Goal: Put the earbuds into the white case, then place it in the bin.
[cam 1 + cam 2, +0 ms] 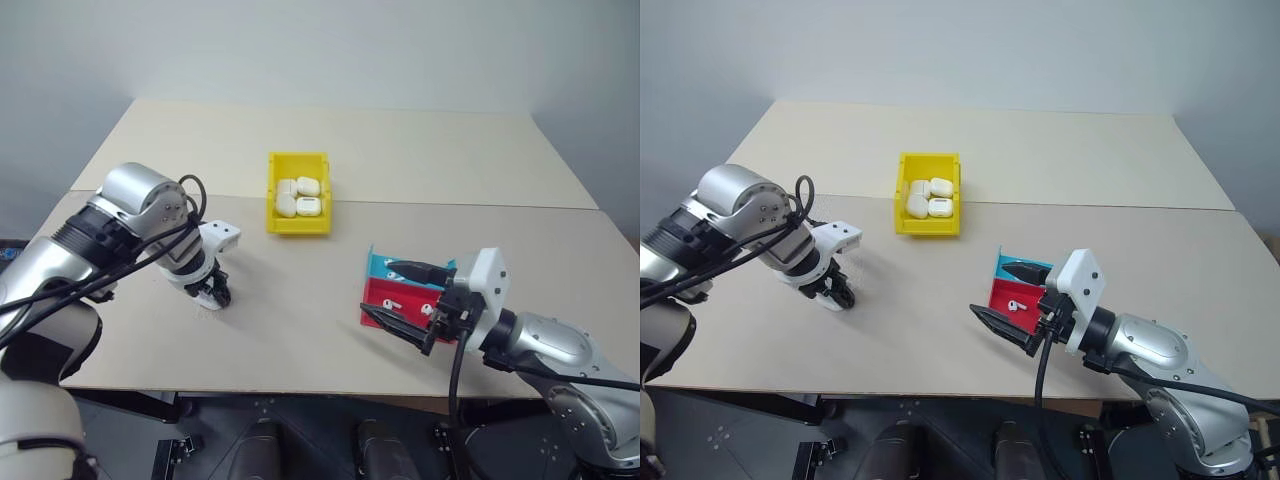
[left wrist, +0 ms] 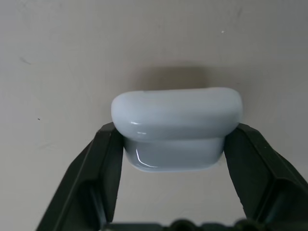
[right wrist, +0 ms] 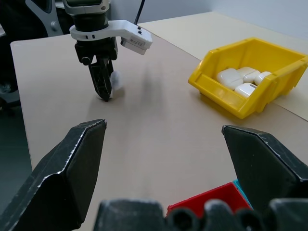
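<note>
My left gripper points down at the table's left part and is shut on a white case. The case rests on the table with a finger on each side, and the right wrist view also shows this case. The yellow bin stands mid-table with several white cases in it. An earbud lies in the red tray. My right gripper hangs open and level above the trays, with nothing between its fingers.
A blue tray adjoins the red tray on its far side, at the front right of the table. A seam runs across the table under the bin. Bare tabletop lies between the left gripper, the bin and the trays.
</note>
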Controlling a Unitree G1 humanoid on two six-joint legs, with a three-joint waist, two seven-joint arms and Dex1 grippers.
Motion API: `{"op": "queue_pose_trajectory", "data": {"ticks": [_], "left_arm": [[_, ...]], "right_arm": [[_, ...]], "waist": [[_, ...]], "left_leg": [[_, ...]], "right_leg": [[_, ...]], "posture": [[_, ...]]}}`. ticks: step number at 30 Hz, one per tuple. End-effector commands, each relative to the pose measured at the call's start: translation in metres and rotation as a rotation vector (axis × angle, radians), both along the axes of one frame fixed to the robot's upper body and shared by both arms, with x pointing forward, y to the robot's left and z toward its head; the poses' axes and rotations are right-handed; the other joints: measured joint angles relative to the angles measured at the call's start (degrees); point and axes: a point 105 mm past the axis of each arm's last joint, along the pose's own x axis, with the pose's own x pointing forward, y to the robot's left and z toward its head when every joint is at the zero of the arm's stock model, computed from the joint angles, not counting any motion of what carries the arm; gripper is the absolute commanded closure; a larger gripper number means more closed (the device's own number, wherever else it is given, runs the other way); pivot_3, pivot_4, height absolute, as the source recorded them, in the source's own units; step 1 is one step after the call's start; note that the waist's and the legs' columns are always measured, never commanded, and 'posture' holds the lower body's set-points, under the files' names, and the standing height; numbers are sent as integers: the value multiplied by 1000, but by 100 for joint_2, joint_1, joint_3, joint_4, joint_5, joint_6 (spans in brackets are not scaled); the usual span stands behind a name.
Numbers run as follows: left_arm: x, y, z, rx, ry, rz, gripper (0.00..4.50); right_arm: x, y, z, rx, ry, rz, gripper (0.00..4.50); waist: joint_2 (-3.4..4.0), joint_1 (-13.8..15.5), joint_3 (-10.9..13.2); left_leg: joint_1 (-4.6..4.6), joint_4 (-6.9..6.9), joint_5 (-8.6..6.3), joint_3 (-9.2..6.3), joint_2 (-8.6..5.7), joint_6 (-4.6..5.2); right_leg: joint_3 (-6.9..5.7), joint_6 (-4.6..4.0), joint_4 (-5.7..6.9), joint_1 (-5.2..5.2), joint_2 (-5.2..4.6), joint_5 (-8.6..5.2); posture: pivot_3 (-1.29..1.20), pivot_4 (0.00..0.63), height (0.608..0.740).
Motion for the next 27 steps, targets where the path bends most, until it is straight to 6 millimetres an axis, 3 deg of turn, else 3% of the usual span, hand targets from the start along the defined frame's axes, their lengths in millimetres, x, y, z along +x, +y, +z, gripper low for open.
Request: {"op": "queue_pose_trajectory", "data": {"ticks": [1, 5, 11, 15, 18, 20, 24, 27], "left_arm": [[-3, 9, 5, 10, -17, 10, 1704], [-6, 11, 16, -16, -72, -12, 1704], [-8, 4, 68, -209, -315, -71, 1704], [-8, -11, 124, -550, -619, -196, 1704], [-2, -26, 150, -722, -940, -291, 1704], [-5, -41, 155, -856, -1074, -375, 1704], [-22, -76, 152, -1264, -921, -571, 1704], [-30, -103, 141, -1257, -944, -775, 1704]], "right_arm": [[-5, 3, 12, 14, -68, 17, 0], [-4, 3, 12, 14, -69, 21, 0], [1, -1, 14, 5, -80, 24, 0], [7, -6, 22, -10, -97, 29, 0], [13, -10, 29, -36, -118, 43, 0], [17, -13, 36, -55, -130, 58, 0], [25, -18, 39, -230, -129, 93, 0], [42, -27, 33, -415, -73, 49, 0]], "waist": [[0, -15, 0], [-1, -58, 0], [-4, -53, 1], [-3, -60, 1], [-2, -26, -1], [-2, 1, -2], [-11, 29, -3], [-13, 15, -4]], "left_leg": [[-1, 0, 0, 0, 0, 0], [-3, -2, 0, 0, 1, 0], [-6, 0, 0, 0, 1, -1], [-1, -3, 0, 4, 2, -1], [12, -2, 1, 8, 0, -2], [23, -3, 1, 10, 1, -2], [16, 1, 1, 13, -2, -2], [14, -1, 1, 14, -3, -2]], "right_leg": [[0, 0, 0, -1, 0, 0], [0, 0, -1, -4, 0, 0], [-2, 0, -2, -4, -1, 0], [-2, -1, -1, -3, -3, 0], [-2, -3, -2, 11, -6, 1], [-3, -4, -6, 23, -7, 2], [-2, -3, -6, 20, -6, 5], [1, -2, -12, 20, -8, 5]], "posture": [[0, 150, 740], [0, 150, 740], [0, 150, 740], [0, 150, 740], [0, 150, 740], [0, 150, 740], [0, 150, 740], [0, 150, 740]]}}
